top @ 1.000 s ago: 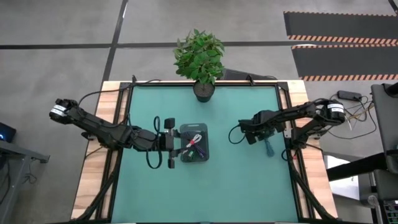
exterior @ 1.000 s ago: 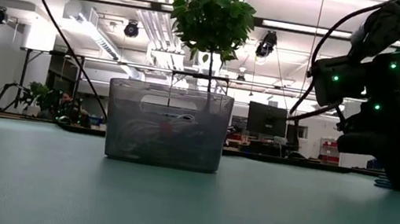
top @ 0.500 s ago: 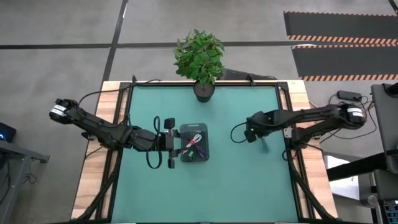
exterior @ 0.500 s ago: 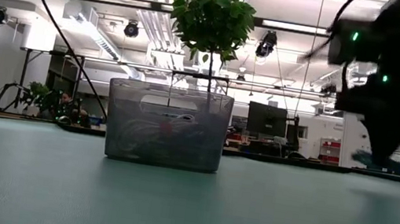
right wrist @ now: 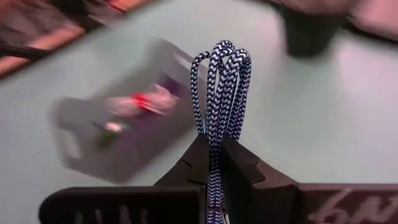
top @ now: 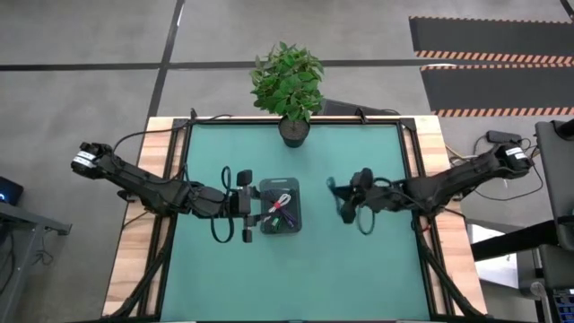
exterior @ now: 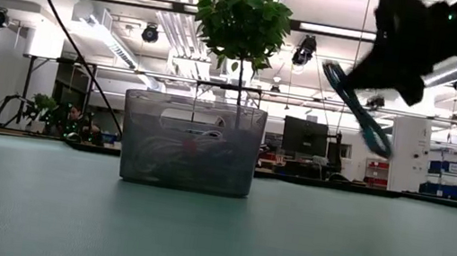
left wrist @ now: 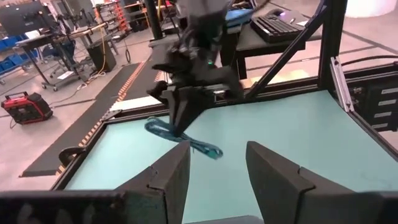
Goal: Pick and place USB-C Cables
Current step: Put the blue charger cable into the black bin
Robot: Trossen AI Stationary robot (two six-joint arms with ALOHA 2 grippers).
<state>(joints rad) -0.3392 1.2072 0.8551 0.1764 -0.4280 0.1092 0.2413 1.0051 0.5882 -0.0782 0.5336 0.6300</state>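
Blurred in the right wrist view: grey tray (right wrist: 118,124) and the stuff inside (something white with a red bit, no telling more). Lower end of the blue braided cable (right wrist: 219,99) hidden between the right tool (right wrist: 214,163) fingers. Right arm smeared in low view, cropped by the top edge.

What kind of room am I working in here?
Probably a robotics lab or workshop. Past the green table the low view shows open ceiling lights, exposed ducting and desk monitors; the left wrist view shows a red generator on the concrete floor.
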